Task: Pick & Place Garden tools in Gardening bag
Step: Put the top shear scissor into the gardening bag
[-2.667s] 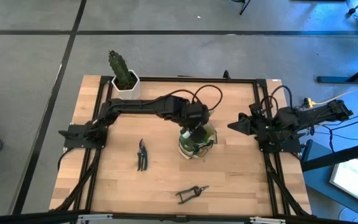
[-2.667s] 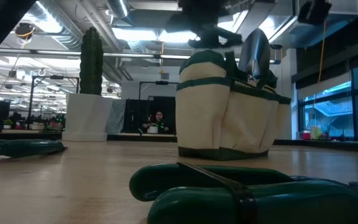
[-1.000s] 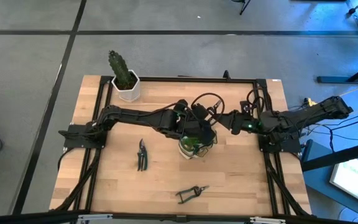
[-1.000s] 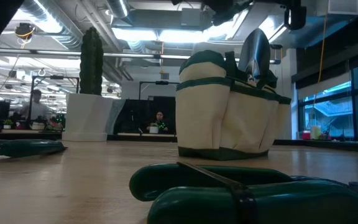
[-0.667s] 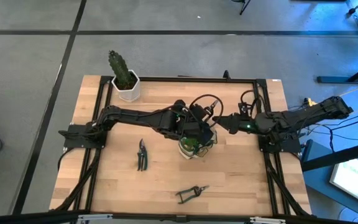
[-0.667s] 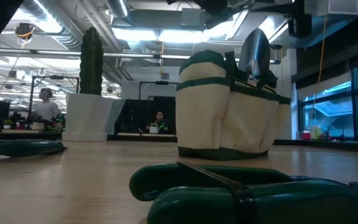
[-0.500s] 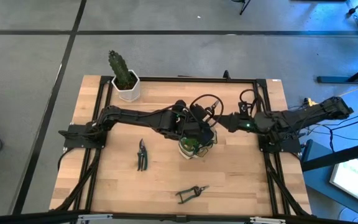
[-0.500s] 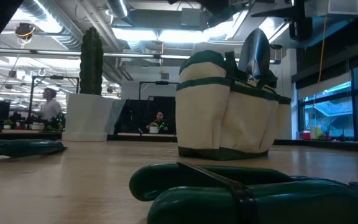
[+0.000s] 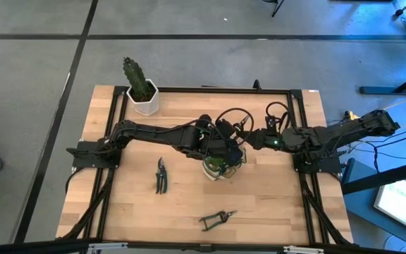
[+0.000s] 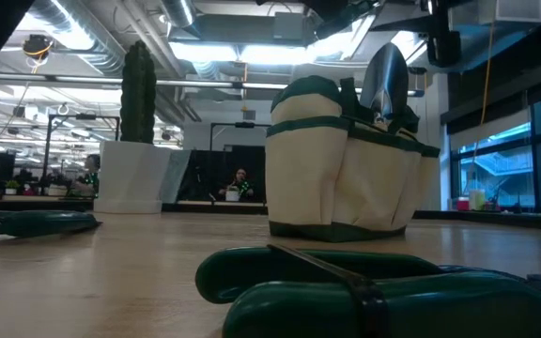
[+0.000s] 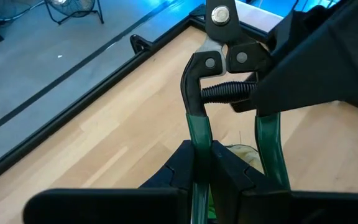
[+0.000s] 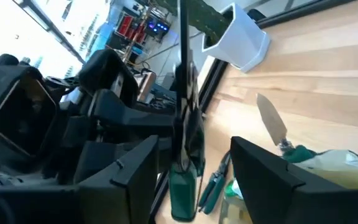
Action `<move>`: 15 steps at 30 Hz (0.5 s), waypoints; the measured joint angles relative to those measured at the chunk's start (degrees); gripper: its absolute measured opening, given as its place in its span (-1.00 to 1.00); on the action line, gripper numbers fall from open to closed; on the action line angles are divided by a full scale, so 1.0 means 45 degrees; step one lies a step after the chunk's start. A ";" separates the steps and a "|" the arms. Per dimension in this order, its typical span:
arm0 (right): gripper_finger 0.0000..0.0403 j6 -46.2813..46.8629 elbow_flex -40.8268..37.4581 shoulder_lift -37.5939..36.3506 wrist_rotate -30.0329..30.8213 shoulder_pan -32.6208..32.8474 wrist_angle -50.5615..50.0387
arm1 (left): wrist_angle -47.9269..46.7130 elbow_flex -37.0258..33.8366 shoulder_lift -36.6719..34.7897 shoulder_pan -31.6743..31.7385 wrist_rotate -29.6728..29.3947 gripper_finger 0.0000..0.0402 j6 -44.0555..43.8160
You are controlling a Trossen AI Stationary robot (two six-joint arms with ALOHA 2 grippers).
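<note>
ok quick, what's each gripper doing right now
Left gripper: shut on one green handle of the pruning shears, above the gardening bag.
Right gripper: open, its fingers either side of those shears.

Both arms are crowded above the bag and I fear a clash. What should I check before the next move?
1. Left pincer shut on one green handle of the held shears: ok.
2. Right pincer open, a finger on either side of those shears: ok.
3. Right pincer clear of the left pincer: cannot tell.
4. Gardening bag upright below both pincers: ok.
5. Trowel in the bag, blade up: ok.
6. All tools packed: not ok; one pair of shears and another pair lie on the table.
</note>
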 joint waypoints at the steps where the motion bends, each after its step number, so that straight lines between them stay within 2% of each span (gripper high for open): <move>1: -0.01 -0.0028 0.0000 0.0062 -0.0005 -0.0025 0.0124 | 0.0001 0.0001 0.0000 -0.0023 0.0000 -0.89 0.0005; 6: -0.11 -0.0111 0.0000 0.0127 0.0000 -0.0207 0.0883 | -0.0005 0.0004 0.0000 -0.0106 -0.0030 -0.89 0.0316; 11: -0.21 0.0205 0.0000 0.0127 -0.0005 -0.0300 0.0867 | -0.0009 0.0004 -0.0005 -0.0280 -0.0788 -0.89 0.0919; 15: -0.25 0.0205 0.0000 0.0152 0.0000 -0.0326 0.0831 | -0.0009 0.0003 0.0012 -0.0293 -0.0818 -0.89 0.1326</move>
